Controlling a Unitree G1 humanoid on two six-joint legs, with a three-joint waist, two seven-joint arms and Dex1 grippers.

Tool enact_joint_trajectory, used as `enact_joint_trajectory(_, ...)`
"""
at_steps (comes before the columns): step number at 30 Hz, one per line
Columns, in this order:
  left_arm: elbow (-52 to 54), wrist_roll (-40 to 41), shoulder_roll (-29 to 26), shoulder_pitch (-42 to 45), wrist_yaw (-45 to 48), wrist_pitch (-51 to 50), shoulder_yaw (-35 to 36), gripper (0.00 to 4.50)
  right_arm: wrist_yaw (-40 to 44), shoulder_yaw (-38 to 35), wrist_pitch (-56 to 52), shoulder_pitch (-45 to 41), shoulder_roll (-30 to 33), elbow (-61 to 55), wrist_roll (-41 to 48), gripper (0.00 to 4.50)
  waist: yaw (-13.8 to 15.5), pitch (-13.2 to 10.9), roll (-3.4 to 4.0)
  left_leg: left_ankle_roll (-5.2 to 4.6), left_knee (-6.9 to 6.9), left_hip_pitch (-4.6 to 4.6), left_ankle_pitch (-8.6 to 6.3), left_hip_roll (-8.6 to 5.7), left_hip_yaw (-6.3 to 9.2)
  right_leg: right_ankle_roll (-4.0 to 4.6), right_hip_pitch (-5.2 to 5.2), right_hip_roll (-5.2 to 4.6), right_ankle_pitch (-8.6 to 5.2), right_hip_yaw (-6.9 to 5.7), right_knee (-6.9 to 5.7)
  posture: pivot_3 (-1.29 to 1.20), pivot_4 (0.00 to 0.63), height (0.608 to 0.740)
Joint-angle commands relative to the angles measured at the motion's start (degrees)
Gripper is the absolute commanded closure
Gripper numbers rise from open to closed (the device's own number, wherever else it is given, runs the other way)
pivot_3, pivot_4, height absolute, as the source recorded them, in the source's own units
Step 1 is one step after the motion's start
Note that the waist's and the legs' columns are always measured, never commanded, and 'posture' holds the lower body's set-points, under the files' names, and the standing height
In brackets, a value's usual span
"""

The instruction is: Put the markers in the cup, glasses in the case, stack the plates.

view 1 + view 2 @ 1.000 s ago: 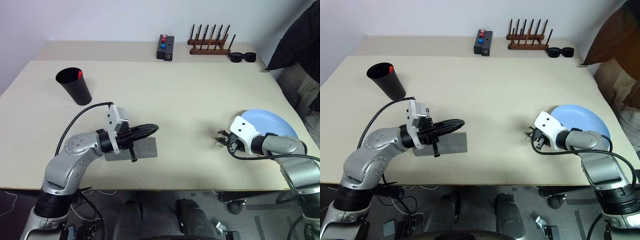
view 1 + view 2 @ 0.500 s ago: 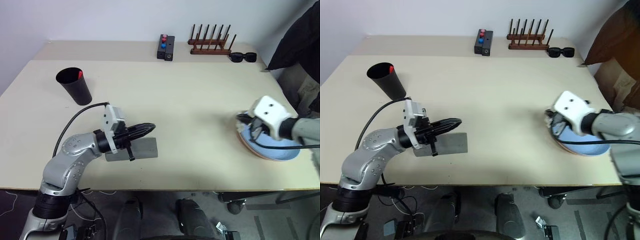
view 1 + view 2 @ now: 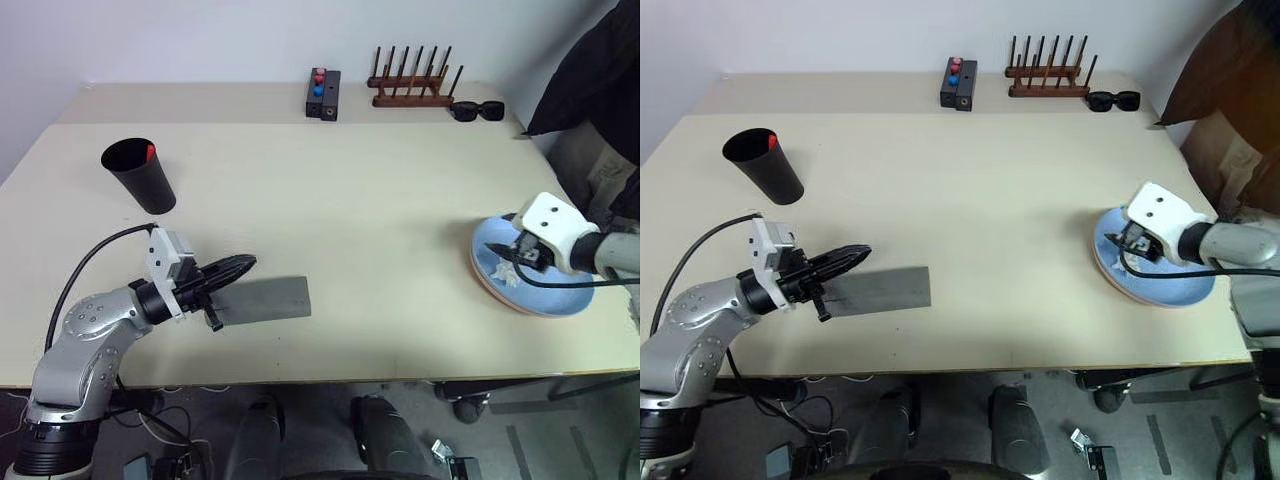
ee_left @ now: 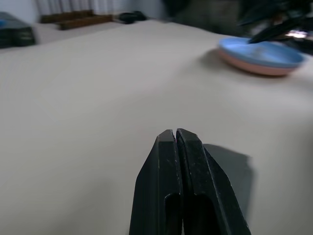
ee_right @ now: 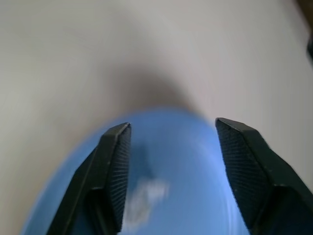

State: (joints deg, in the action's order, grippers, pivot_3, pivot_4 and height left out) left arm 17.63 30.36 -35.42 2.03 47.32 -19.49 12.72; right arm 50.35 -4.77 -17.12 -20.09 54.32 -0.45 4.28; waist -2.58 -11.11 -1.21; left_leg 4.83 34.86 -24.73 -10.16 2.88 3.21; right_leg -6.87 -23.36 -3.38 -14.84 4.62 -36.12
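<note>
blue plate [image 3: 540, 280] stacked on pink plate [image 3: 492, 288], right pincer [image 5: 168, 142] wide above it, left pincer [image 3: 240, 264] closed over grey case [image 3: 265, 298]

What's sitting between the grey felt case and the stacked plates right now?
Nothing: in the left eye view, only bare beige tabletop runs from the grey felt rectangular case to the light blue plate stacked on the salmon pink plate.

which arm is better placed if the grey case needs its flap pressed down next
Left. Its shut end effector sits right at the flat grey felt case, while the right end effector is open over the light blue plate stacked on the salmon pink plate, far across the table.
</note>
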Motion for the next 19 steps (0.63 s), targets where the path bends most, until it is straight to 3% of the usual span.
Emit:
enact_joint_trajectory(1,-2.7,-5.7,0.6,-2.0,-7.5,4.5,5.7,4.5,-0.6,0.6,2.6,-3.9,-5.4,0.5,3.2,1.62,-0.1,0.0,0.0,0.0,-0.04,0.0,0.0,0.01,0.01,-0.01,-0.01,0.02,0.0,0.0,0.0,0.0,0.15,0.74)
enact_joint_trajectory(5,-2.7,-6.4,1.5,-7.0,-12.8,5.5,13.3,4.5,0.9,0.2,2.1,-7.0,-10.8,2.7,7.3,1.62,0.0,0.0,0.02,-0.01,-0.15,0.01,0.01,0.02,0.01,-0.04,-0.06,0.05,0.0,0.0,-0.02,0.0,0.15,0.74)
enact_joint_trajectory(8,-0.9,-6.7,1.6,-11.4,-14.8,5.0,17.2,4.5,1.8,0.9,4.1,-8.6,-11.4,6.4,6.8,1.62,0.3,0.0,0.0,0.0,-0.14,0.0,0.0,0.01,0.01,-0.04,-0.04,0.02,-0.01,-0.01,0.0,0.0,0.15,0.74)
enact_joint_trajectory(19,2.2,-7.1,4.0,-14.9,-19.7,4.1,17.8,4.5,4.0,2.5,10.0,-11.3,-11.0,17.5,4.3,1.62,0.0,0.0,-0.01,0.02,-0.14,0.0,0.0,-0.03,-0.04,0.02,-0.04,-0.07,0.01,-0.01,0.03,0.0,0.15,0.74)
